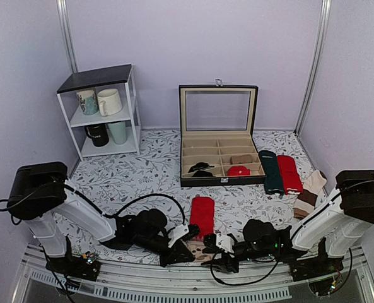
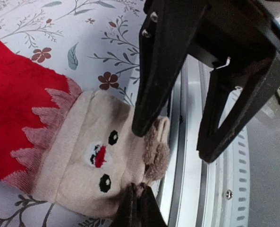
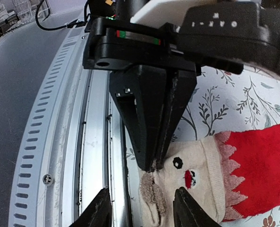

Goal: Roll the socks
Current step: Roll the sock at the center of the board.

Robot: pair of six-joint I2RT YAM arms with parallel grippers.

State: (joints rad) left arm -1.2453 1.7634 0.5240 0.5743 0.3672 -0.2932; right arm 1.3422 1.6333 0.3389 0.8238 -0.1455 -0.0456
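The socks (image 1: pixel 201 216) lie on the flowered cloth near the front edge, stacked as one, red part away from me. The beige face end (image 2: pixel 83 161) lies by the metal rail and also shows in the right wrist view (image 3: pixel 196 179). My left gripper (image 2: pixel 137 185) is shut, pinching the edge of the beige end beside its fuzzy tuft; it shows from the other side in the right wrist view (image 3: pixel 155 164). My right gripper (image 3: pixel 140 190) is open, low over that fuzzy end, one finger over the sock and one over the rail. Both grippers meet there (image 1: pixel 202 251).
An open black compartment box (image 1: pixel 218 136) stands behind, holding small items. A dark green sock (image 1: pixel 272 172), a plain red sock (image 1: pixel 289 173) and beige-brown socks (image 1: pixel 309 192) lie at the right. A white shelf with mugs (image 1: pixel 105 110) is at the back left. The metal rail (image 1: pixel 193 281) runs along the front edge.
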